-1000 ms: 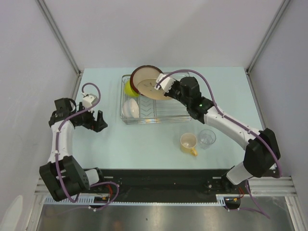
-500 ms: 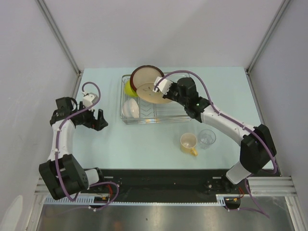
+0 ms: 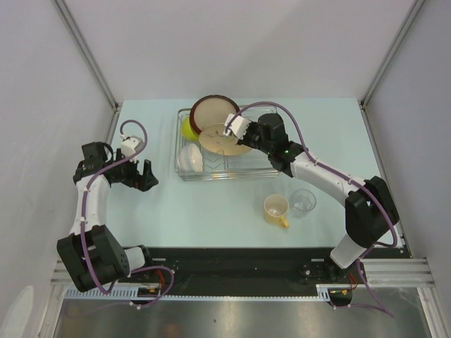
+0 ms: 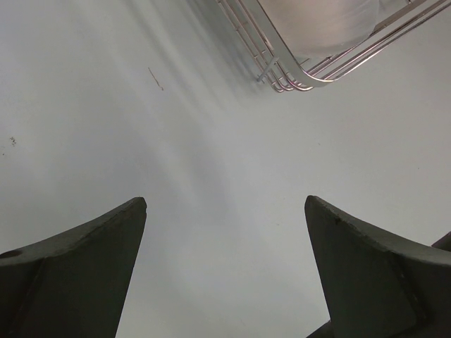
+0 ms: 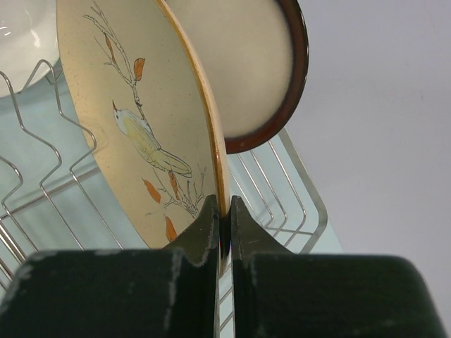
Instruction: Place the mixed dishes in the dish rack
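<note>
On the pale blue surface (image 3: pixel 232 211) the dish rack (image 3: pixel 239 173) sits toward the far side, a silver wire basket with slotted dividers, and everything here is placed from it.

Inside the rack, toward its middle, the beige plate with leafy pattern (image 3: pixel 220 141) is up on edge and tilted. The right end effector (image 3: pixel 230 129) has it by the rim, both fingers pressed tight on the plate's edge with no gap beside it. The right wrist view shows that pinch head-on (image 5: pixel 222 211), with the bird-and-twig face of the plate (image 5: pixel 141 134) turned left and the rack wires (image 5: pixel 42 162) beneath it. Whether the plate's lower edge sits in a slot, I cannot tell.

Just behind it, at the far side of the rack, the dark-red-rimmed beige plate (image 3: pixel 210 111) stands upright.

At the rack's near-left corner lies the white bowl (image 3: pixel 190 158). At its far-left corner the lime-green bowl (image 3: pixel 188 129) peeks out, partly hidden by the plates.

Left of the rack, well apart from it, the left end effector (image 3: pixel 144 182) hovers over bare surface — fingers spread wide, holding nothing (image 4: pixel 225 201), the rack's corner (image 4: pixel 296 77) showing ahead of it.

On the near side of the rack, off its right corner, stands the pale yellow mug (image 3: pixel 275 208) — and just beside it, further right, the small clear glass (image 3: pixel 304 201). Both are outside the rack.
</note>
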You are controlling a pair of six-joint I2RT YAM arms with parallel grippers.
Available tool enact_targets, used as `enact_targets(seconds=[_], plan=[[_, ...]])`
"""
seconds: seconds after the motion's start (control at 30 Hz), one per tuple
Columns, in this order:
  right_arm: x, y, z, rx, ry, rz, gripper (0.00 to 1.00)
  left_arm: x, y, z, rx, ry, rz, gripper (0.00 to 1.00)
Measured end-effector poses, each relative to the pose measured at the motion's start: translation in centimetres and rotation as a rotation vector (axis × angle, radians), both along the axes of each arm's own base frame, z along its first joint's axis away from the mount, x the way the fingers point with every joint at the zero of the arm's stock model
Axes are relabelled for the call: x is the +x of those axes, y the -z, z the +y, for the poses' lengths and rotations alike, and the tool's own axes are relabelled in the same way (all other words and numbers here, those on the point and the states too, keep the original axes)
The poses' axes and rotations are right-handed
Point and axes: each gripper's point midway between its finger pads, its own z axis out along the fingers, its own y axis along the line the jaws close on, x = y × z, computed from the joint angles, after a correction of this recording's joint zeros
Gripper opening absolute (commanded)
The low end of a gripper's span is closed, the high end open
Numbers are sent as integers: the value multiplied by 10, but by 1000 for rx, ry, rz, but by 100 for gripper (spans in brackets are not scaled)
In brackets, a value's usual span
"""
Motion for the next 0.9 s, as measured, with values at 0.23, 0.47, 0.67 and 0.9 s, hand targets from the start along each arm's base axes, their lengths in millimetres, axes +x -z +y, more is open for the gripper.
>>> enact_targets(seconds=[0.23, 0.47, 0.67, 0.9], plan=[[3, 2, 9, 4, -15, -18, 0, 0, 1, 0, 0, 1, 2, 100], [-8, 3, 35, -124, -40, -139, 0, 0, 1, 0, 3, 3, 2, 100], [-15, 22, 58, -221, -74, -189, 0, 0, 2, 1, 12, 4, 3, 100], [-14, 22, 56, -227, -66, -193, 21, -1, 3, 3, 26, 7, 5, 100]])
